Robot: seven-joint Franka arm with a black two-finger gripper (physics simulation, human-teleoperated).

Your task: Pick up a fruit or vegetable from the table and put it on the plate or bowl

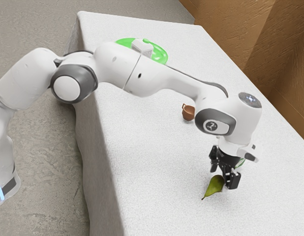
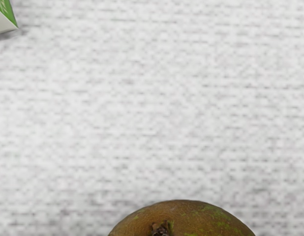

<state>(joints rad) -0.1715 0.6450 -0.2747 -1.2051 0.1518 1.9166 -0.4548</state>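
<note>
The fruit (image 1: pixel 214 187) is the nearest thing on the tabletop (image 1: pixel 157 162). It sits toward the near end, closer to the edge on the exterior view's left than to the one on its right. From the side it looks green and pointed, tapering down to a thin tip that aims at the near end. In the wrist view the fruit (image 2: pixel 181 220) sits right under the hand, a rounded brown-green top with a dark stem in the middle and pale woven tabletop beyond it. I cannot tell whether it rests on the tabletop or hangs just off it.

The gripper (image 1: pixel 225 173) points straight down, right at the fruit's upper end. The pictures do not show whether it has hold of the fruit or how far it is open, so I cannot tell.

Just behind the gripper, toward the edge on the exterior view's right, a white and green carton (image 1: pixel 250 158) peeks out. Its corner (image 2: pixel 2 17) also shows in the wrist view, well apart from the fruit.

Farther back, near the middle of the tabletop, a small brown cup (image 1: pixel 188 112) stands close behind the arm's wrist.

The arm (image 1: pixel 157 81) comes in over the edge on the exterior view's left. Behind it, at the far end near that edge, lies the green plate (image 1: pixel 123 43), partly hidden by the arm and well apart from the fruit.
</note>
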